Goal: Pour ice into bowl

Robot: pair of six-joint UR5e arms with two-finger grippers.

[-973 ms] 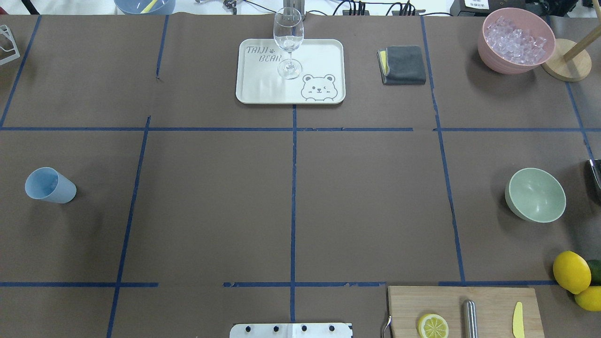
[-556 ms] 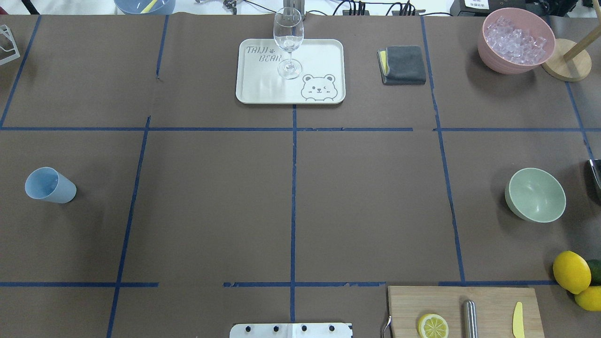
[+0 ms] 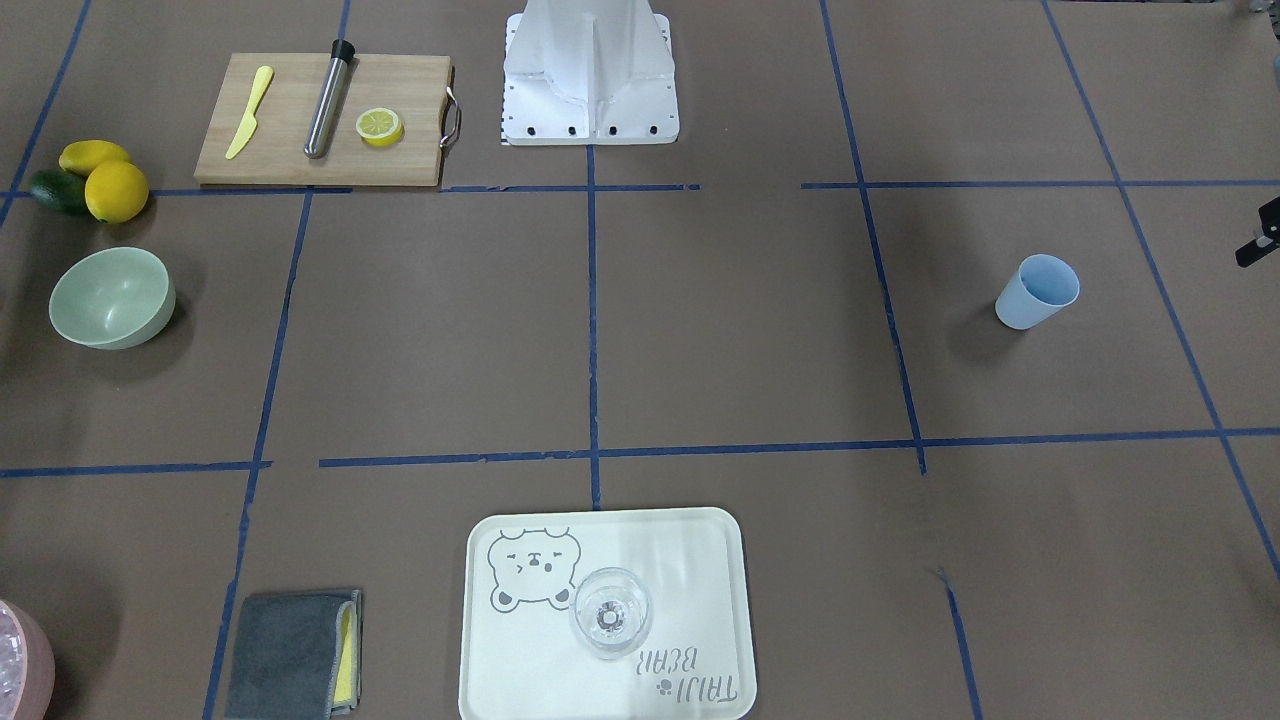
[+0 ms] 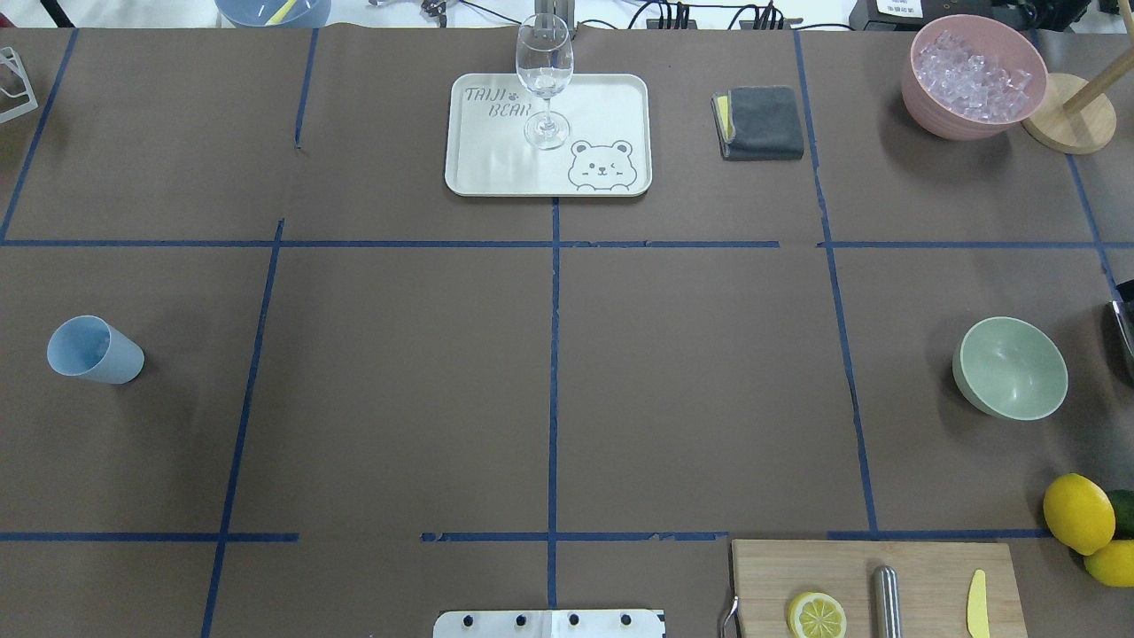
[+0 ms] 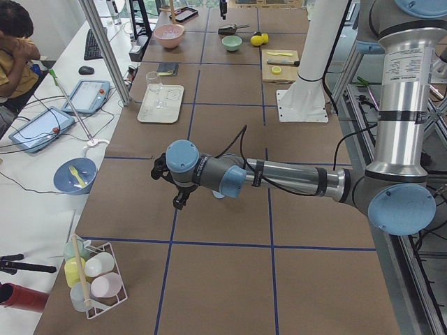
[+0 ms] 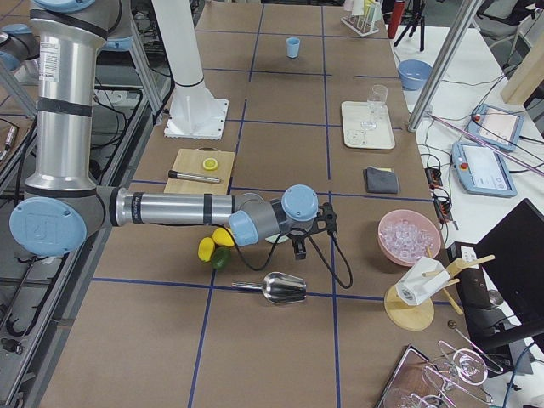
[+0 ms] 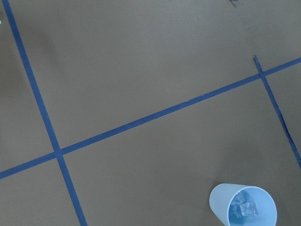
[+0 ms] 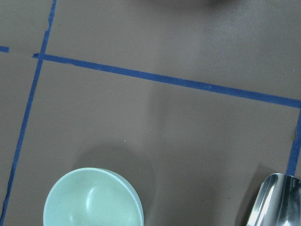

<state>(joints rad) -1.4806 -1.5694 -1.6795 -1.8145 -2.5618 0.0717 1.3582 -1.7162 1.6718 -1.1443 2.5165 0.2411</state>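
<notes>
Front-facing view: the bowl [image 3: 110,298] is seen upright on the worktop [image 3: 700,330] at the view's left edge, near the lemons [image 3: 105,180]. The blue cup [image 3: 1038,291] is seen upright far over on the view's right, well apart from the bowl. A wine glass [image 3: 610,612] is stood on the tray [image 3: 700,560]. A grey cloth [image 3: 285,655] and the rim of a pink tub [image 3: 20,660] are noted at the bottom left, and a cutting board [image 3: 410,90] at the top.

Overhead view: the bowl is placed at the right and the cup at the left. A heap of clear cubes [image 4: 970,71] is held in the pink tub.

Exterior left: the left pincer [image 5: 179,201] is held high over the worktop on the near arm, and the cup is mostly hidden behind it. Its fingers are apart.

Exterior right: the right pincer [image 6: 299,246] is held beside the bowl, which is largely hidden by the arm. A metal scoop [image 6: 285,289] is laid nearby. The pincer is open too.

Left wrist view: the ice [image 7: 245,207] is seen inside the blue cup at the lower right.

Right wrist view: the bowl is seen at the lower left with nothing in it, and the scoop at the lower right corner, apart from it.
</notes>
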